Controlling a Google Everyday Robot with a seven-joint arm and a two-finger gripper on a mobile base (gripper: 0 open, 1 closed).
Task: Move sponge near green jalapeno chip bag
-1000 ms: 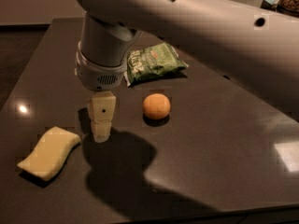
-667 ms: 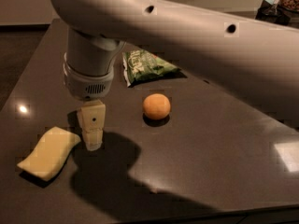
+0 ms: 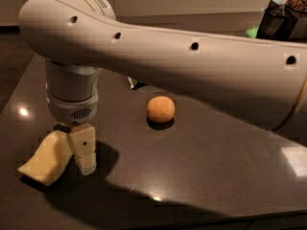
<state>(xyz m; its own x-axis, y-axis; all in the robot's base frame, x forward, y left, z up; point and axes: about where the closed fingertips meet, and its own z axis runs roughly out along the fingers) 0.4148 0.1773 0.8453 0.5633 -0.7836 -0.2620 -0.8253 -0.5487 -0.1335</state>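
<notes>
Sam: Since a moment ago, the arm (image 3: pixel 192 66) swung left, and the gripper (image 3: pixel 85 161) came down against the sponge (image 3: pixel 44 159).
Ana: Where was the sponge?
Sam: At the lower left of the table (image 3: pixel 206 176), with its right end touching the gripper.
Ana: Was the gripper open?
Sam: I could not tell.
Ana: And the chip bag (image 3: pixel 136 84)?
Sam: Mostly hidden behind the arm. A small bit showed up and left of the ball (image 3: pixel 160 109), well apart from the sponge.
</notes>
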